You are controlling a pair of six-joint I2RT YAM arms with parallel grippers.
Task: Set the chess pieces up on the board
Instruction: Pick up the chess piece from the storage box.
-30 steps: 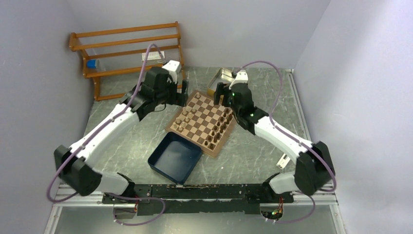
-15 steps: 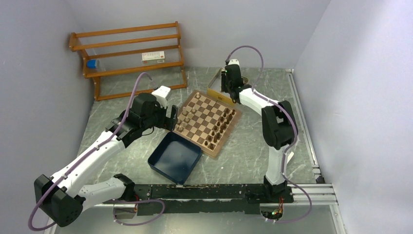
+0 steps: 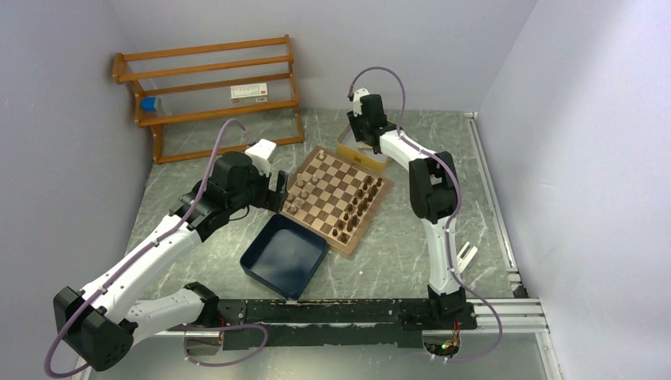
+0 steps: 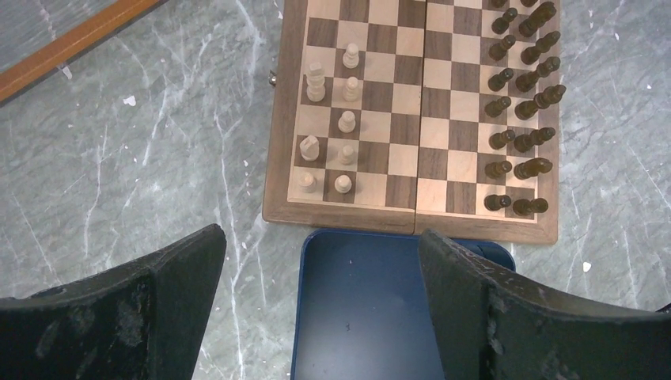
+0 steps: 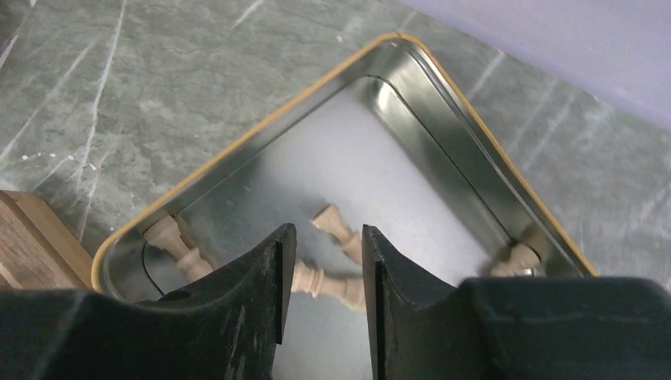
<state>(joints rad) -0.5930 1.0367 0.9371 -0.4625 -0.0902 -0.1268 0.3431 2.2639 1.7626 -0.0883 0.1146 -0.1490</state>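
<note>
On the checkered wooden board (image 3: 332,198), the dark side looks done: dark brown chess pieces (image 4: 497,105) stand in two ranks along its four o'clock edge in the overhead view. The nine o'clock edge holds only about eight light tan pieces (image 4: 346,121), with gaps between them, so roughly half of that side is left to place. More tan pieces (image 5: 332,222) lie on their sides in the shiny, round-cornered metal tin (image 5: 451,103) at one o'clock of the board. All are turned wood, waisted and knobbed. The right gripper (image 5: 326,231) hangs over the tin with jaws narrowed; whether it holds a piece cannot be told. The left gripper (image 4: 320,237), spread wide and empty, hovers above the smooth navy tray (image 4: 380,317) at seven o'clock.
</note>
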